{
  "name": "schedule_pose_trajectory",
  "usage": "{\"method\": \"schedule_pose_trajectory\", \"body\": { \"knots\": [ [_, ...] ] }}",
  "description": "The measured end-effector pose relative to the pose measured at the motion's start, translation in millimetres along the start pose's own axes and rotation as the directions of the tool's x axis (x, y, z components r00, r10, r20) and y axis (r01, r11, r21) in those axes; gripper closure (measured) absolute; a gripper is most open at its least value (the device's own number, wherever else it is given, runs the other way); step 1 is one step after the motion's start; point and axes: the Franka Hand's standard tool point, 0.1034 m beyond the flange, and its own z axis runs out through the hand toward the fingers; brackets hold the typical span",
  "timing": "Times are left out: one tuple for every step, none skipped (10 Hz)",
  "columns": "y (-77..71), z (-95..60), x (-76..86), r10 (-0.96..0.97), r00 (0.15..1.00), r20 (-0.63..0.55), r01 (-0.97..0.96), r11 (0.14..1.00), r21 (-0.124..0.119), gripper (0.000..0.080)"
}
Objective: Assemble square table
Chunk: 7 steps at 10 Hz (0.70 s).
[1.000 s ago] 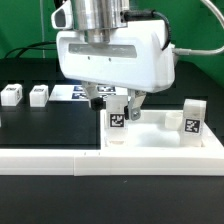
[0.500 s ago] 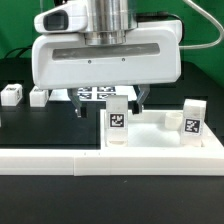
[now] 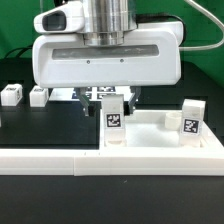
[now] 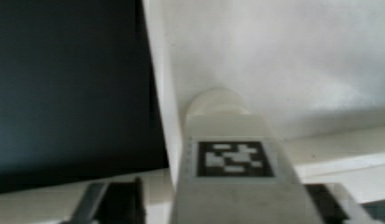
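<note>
Closest to us lies a long white rail [image 3: 40, 160], smooth and straight. Just behind it sits the table top [image 3: 155, 138], a big flat white plastic slab with a raised edge.

1 leg [image 3: 116, 122] stands upright on the corner of the table top right under the gripper [image 3: 110, 99]. It is a small white block with a flat top and a black-and-white square tag on its front. In the wrist view we see the leg [image 4: 228, 140] from above, with the white table top [image 4: 278, 50] on one side of it and the black mat [image 4: 64, 80] on the other.

The gripper's 2 dark fingers [image 3: 91, 98] stand on both sides of the leg's top. The wrist view shows a thin gap beside the leg, so we say the gripper [image 4: 215, 205] is loose and not squeezing it.

A second leg [image 3: 191, 118] stands on the table top, off to the exterior view's right of the gripper. It has a tag too.

The black mat [image 3: 50, 125] is flat and dull. Farther back, toward the exterior view's left of the gripper, sit 2 more small legs [image 3: 11, 95] [image 3: 38, 95]. Behind everything we see a green backdrop [image 3: 205, 50].
</note>
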Motion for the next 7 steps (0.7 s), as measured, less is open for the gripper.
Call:
{"method": "schedule_pose_trajectory", "body": {
  "knots": [
    [0.0, 0.1, -0.1, 0.07, 0.998, 0.0, -0.07, 0.998, 0.0, 0.0511],
    [-0.1, 0.2, -0.1, 0.129, 0.992, 0.0, -0.129, 0.992, 0.0, 0.0511],
    [-1.2, 0.9, 0.6, 0.239, 0.971, -0.004, -0.239, 0.971, 0.0, 0.0511],
    [-5.8, 1.8, 3.0, 0.353, 0.936, -0.015, -0.353, 0.936, 0.002, 0.0511],
    [-10.1, 2.7, 2.2, 0.461, 0.887, -0.014, -0.461, 0.887, 0.001, 0.0511],
    [-13.1, 3.8, 1.0, 0.566, 0.825, -0.014, -0.566, 0.825, -0.004, 0.0511],
    [-14.1, 4.1, 0.8, 0.688, 0.725, -0.011, -0.688, 0.725, -0.007, 0.0509]
  ]
}}
